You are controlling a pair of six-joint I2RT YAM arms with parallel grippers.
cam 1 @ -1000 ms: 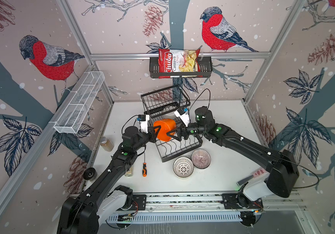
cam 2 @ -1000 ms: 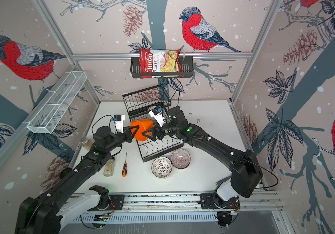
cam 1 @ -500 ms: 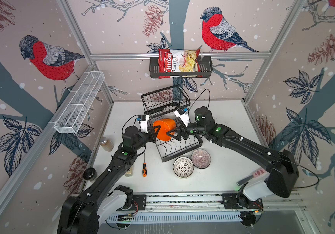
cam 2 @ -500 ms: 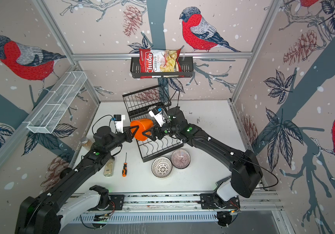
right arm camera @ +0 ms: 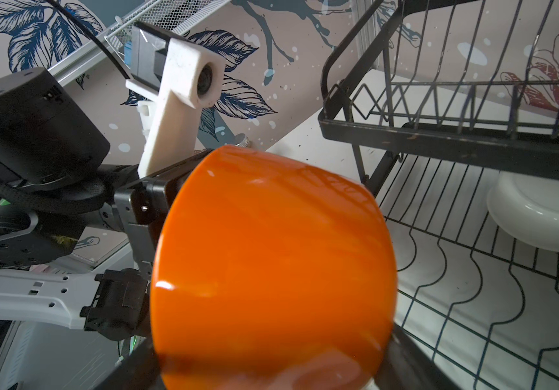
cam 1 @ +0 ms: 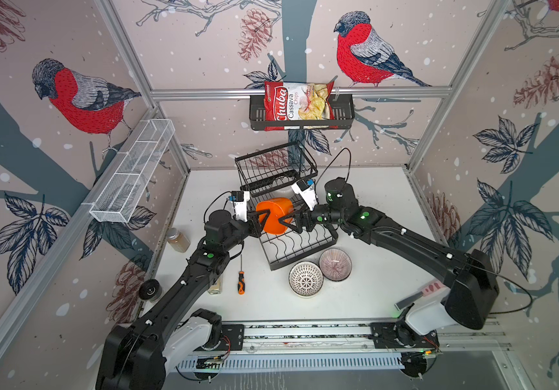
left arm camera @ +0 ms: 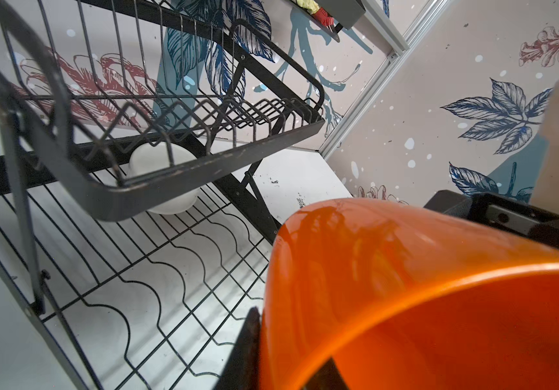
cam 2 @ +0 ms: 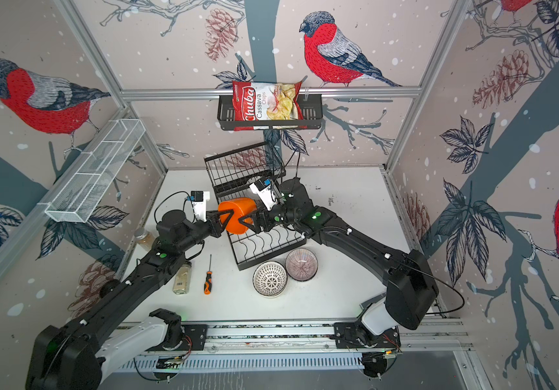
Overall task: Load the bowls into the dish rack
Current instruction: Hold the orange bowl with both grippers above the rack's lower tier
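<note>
Glossy orange bowl [cam 1: 273, 216], straight-sided, tipped sideways above dish rack [cam 1: 305, 255] lower tray. R gripper [cam 1: 286, 221] grasps its walls; L gripper [cam 1: 264, 216] straddles rim, grip can't tell.

**A robot test cell dressed as a kitchen corner**

An aluminium-profile frame [cam 1: 128, 57] boxes in a white tabletop [cam 1: 372, 189], and the walls are papered with bullfinch prints [cam 1: 82, 98]. Two black robot arms [cam 1: 187, 287] are mounted on a rail [cam 1: 305, 332] along the tabletop's front edge. The props are household ones: a wire dish rack [cam 1: 305, 255], an orange bowl [cam 1: 273, 216], a chips bag [cam 1: 296, 104] in a wall basket [cam 1: 344, 114] and a screwdriver [cam 1: 241, 287].
</note>
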